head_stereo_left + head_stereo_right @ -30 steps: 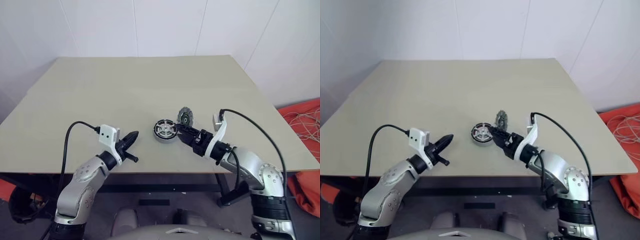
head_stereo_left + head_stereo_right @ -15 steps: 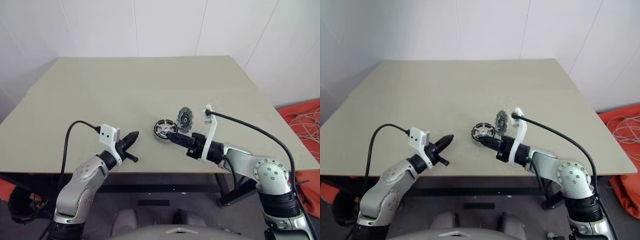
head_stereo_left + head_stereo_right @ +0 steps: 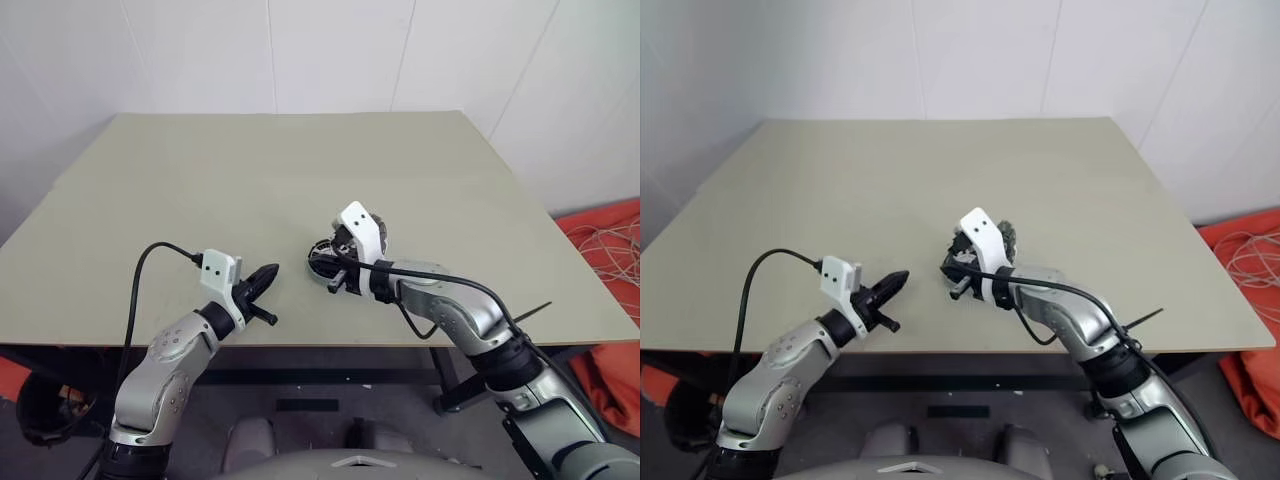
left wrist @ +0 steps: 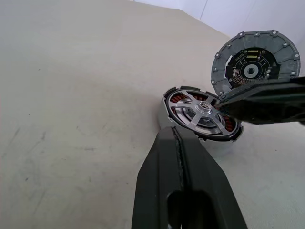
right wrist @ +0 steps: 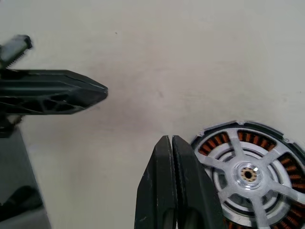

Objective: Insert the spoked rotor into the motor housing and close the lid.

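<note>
The spoked rotor (image 5: 248,174) lies flat in the motor housing (image 5: 217,141), silver spokes over coppery windings, near the table's front middle (image 3: 322,262). Just behind it the lid (image 4: 255,64), a grey notched disc, stands tilted up on its edge, half hidden by my right wrist (image 3: 1006,236). My right gripper (image 5: 170,139) is shut with nothing in it, its tip close by the rotor's rim (image 3: 330,268). My left gripper (image 4: 177,138) is shut and empty, a short way left of the rotor and pointing at it (image 3: 264,278).
The beige table (image 3: 200,180) stretches wide behind and to both sides; its front edge runs just under both grippers. Off the table at the right lie an orange sheet and loose cables (image 3: 612,248). White walls stand behind.
My right gripper has shut, rolled over at the wrist and swung left from beside the lid to the rotor. The lid, the rotor and my left arm have stayed put.
</note>
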You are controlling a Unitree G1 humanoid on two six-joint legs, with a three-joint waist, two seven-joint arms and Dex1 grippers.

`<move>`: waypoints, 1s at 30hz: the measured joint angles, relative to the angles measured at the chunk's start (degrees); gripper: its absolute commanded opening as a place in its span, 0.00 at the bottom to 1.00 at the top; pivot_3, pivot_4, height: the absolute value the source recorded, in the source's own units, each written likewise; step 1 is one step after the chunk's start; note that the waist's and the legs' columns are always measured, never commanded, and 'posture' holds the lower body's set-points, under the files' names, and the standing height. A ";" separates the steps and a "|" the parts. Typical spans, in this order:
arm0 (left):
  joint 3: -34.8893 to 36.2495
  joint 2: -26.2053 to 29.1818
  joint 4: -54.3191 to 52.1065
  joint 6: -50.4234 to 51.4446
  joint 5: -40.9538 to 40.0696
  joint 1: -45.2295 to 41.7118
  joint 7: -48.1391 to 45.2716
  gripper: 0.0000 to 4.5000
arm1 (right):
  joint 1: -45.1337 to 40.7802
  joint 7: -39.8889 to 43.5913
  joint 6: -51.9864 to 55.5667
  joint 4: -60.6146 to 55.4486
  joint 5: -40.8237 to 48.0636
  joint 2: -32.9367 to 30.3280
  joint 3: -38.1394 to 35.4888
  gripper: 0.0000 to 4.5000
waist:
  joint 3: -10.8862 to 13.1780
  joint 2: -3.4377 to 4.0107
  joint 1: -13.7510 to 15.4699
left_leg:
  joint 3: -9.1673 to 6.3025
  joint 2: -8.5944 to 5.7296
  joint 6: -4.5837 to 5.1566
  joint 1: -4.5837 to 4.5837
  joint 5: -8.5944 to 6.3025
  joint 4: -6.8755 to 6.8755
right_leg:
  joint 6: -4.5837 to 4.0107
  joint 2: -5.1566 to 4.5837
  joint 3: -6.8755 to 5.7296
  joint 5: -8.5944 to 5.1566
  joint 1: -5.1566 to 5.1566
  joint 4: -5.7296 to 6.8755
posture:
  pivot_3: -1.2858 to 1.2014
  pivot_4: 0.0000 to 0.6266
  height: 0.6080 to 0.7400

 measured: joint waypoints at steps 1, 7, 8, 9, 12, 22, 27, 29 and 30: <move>0.00 -0.09 0.00 -0.03 0.00 0.01 0.00 0.00 | -0.60 0.35 -0.38 1.04 -1.85 0.23 0.61 0.00 | 0.00 0.00 0.00 | 0.00 0.01 0.00 0.01 0.00 0.00 | -0.06 0.00 0.00 0.03 0.00 0.01 | 0.52 0.00 1.00; -0.14 0.75 -0.01 -0.01 -0.28 0.07 -1.69 0.00 | -1.24 2.08 -1.72 4.26 -10.11 2.22 1.97 0.00 | 0.00 0.01 -0.02 | 0.01 0.01 0.00 0.02 0.00 0.00 | -0.19 0.00 0.01 0.11 0.01 0.01 | 0.52 0.00 1.00; -0.13 1.08 0.00 0.05 -0.44 0.08 -2.15 0.00 | -1.30 2.03 -1.73 4.39 -11.06 2.54 1.97 0.00 | 0.00 0.01 -0.03 | 0.01 0.01 0.00 0.04 0.00 0.00 | -0.26 0.01 0.01 0.15 0.01 0.02 | 0.52 0.00 1.00; -0.21 1.61 -0.01 0.19 -0.77 0.08 -2.78 0.00 | -1.46 1.87 -1.72 4.62 -12.14 3.00 1.96 0.00 | 0.01 0.01 -0.03 | 0.01 0.02 0.00 0.05 0.00 0.00 | -0.30 0.01 0.01 0.17 0.01 0.02 | 0.52 0.00 1.00; -0.42 2.44 0.00 0.70 -1.24 0.06 -4.21 0.00 | -2.02 0.94 -1.72 5.91 -14.97 4.63 1.50 0.00 | 0.01 0.01 -0.09 | 0.01 0.02 0.00 0.09 0.00 0.00 | -0.34 0.01 0.01 0.19 0.04 0.03 | 0.52 0.00 1.00; -0.85 2.74 -0.01 0.95 -2.08 0.02 -4.70 0.00 | -2.43 -1.09 0.13 6.49 -19.94 6.82 -1.51 0.00 | 0.01 0.02 -0.10 | 0.02 0.02 -0.01 0.19 0.00 0.00 | -0.35 0.01 0.02 0.20 0.11 0.04 | 0.52 0.00 1.00; -0.85 2.74 -0.01 1.35 -2.25 0.01 -4.61 0.00 | 0.17 1.18 4.68 1.64 -19.77 6.16 -1.49 0.00 | 0.02 0.03 -0.06 | 0.01 0.01 0.00 0.24 0.00 0.00 | -0.35 0.01 0.03 0.20 0.18 0.03 | 0.52 0.00 1.00; -0.85 2.73 -0.02 1.41 -2.30 0.01 -4.60 0.00 | 0.67 1.89 6.47 0.55 -19.73 6.05 -1.49 0.00 | 0.02 0.03 -0.08 | 0.01 0.02 -0.01 0.30 0.00 0.00 | -0.33 0.01 0.03 0.18 0.22 0.04 | 0.52 0.00 1.00; -0.85 2.73 -0.02 1.44 -2.32 0.01 -4.59 0.00 | 0.75 2.20 7.26 0.21 -19.73 5.97 -1.49 0.00 | 0.02 0.04 -0.08 | 0.01 0.02 -0.01 0.33 0.00 0.00 | -0.22 0.01 0.03 0.12 0.24 0.04 | 0.52 0.00 1.00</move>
